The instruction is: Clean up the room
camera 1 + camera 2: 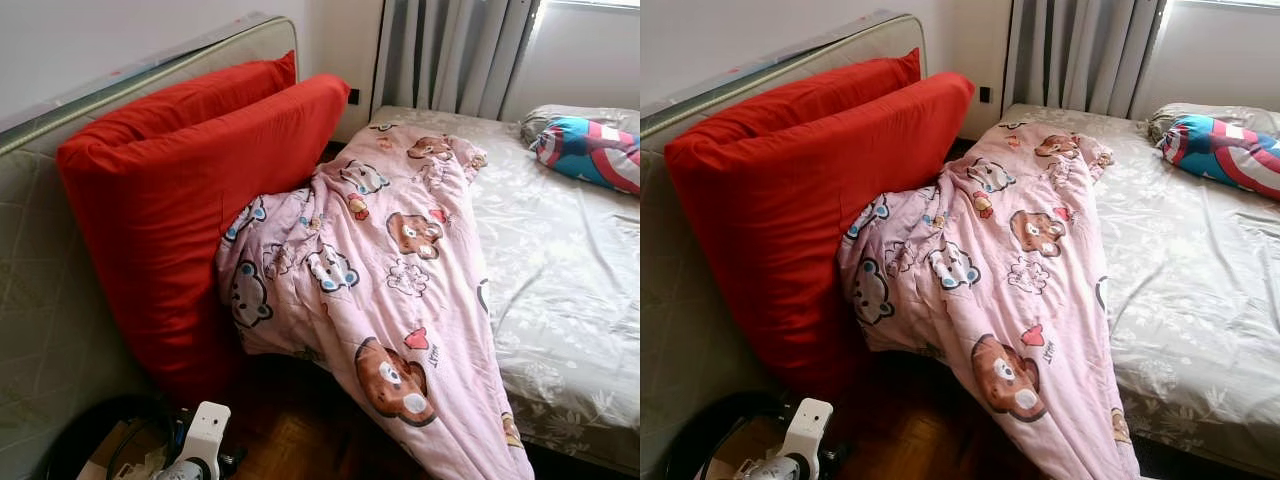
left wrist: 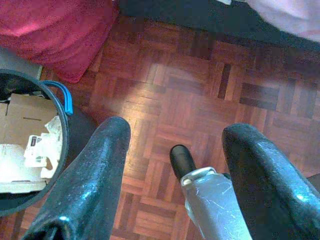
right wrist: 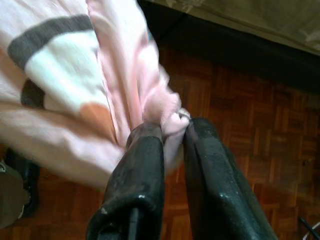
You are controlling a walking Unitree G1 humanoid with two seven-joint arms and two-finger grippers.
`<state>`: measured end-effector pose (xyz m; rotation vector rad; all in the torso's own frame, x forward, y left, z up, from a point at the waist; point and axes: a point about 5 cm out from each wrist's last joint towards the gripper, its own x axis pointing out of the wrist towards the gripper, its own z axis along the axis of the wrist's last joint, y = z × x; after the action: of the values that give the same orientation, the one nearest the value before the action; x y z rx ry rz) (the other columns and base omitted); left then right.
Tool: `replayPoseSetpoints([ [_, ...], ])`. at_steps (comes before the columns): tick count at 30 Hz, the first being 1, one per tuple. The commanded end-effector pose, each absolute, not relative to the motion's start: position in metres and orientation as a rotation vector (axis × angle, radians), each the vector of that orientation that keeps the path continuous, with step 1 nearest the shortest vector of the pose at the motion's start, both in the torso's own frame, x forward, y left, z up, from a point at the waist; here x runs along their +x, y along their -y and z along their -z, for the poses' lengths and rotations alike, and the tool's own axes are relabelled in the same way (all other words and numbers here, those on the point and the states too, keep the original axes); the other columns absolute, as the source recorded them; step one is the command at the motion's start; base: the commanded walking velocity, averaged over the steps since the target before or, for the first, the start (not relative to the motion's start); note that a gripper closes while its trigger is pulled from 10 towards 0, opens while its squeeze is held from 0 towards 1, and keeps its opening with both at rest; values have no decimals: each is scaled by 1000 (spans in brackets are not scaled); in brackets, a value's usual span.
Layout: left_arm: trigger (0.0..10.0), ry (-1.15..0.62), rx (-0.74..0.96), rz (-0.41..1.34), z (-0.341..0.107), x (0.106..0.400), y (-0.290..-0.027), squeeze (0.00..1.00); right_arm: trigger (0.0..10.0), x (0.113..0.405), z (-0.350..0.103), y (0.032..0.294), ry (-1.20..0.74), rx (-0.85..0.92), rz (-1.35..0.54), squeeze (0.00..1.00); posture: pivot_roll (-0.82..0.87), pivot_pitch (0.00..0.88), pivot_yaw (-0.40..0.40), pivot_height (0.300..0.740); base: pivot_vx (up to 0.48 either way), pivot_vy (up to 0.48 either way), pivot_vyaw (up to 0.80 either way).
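Your right gripper [image 3: 172, 131] has its two black fingers pinched on a bunched fold of the pink cartoon-bear quilt [image 1: 400, 290], low over the dark parquet floor [image 2: 200, 90]. Your left gripper [image 2: 172, 150] hangs with its fingers spread wide and nothing between them.

In the head view the quilt runs from about 12 o'clock on the grey floral-sheeted bed [image 1: 560, 260] down to 6 o'clock, where its lower end spills off the bed edge. Its left fold leans against the big red cushions [image 1: 190, 190] at 9 o'clock.

The pinch looks thin, just an edge of fabric, so a hard pull could slide it out, and the heavy quilt would drop to the floor. Most of the quilt's weight seems to lie on the bed, so it may resist and then come all at once.

Mind the black round waste bin with cardboard and paper [image 2: 25, 145] at 7 o'clock by your left arm. Dragged cloth could snag it or tip it.

A pull toward 9 o'clock might topple the cushions.
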<state>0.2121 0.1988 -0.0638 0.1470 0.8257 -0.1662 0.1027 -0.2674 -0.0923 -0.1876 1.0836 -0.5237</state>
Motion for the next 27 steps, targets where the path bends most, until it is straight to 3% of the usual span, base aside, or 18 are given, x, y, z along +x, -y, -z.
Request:
replayPoseSetpoints([
  [1,10000,-826,174,177,64,211,-201,0,10000,101,94,266,-1089,-174,538,1000,-56,0,3,740,0,0,0],
  [14,10000,-825,173,176,64,212,-201,0,10000,111,93,260,-1045,-130,512,1000,-52,0,4,740,0,0,0],
  [15,10000,-825,173,175,63,212,-201,0,10000,117,92,256,-1018,-84,482,235,-52,0,5,740,0,0,0],
  [16,10000,-824,173,175,63,212,-201,0,10000,120,93,254,-1010,-68,461,0,-53,0,7,740,0,0,0],
  [22,10000,-826,176,177,63,212,-201,0,10000,139,95,223,-997,-19,236,0,-51,0,11,740,0,0,0],
  [27,10000,-825,168,167,63,213,-201,0,10000,153,93,206,-958,132,204,0,-48,0,6,740,0,0,0],
])
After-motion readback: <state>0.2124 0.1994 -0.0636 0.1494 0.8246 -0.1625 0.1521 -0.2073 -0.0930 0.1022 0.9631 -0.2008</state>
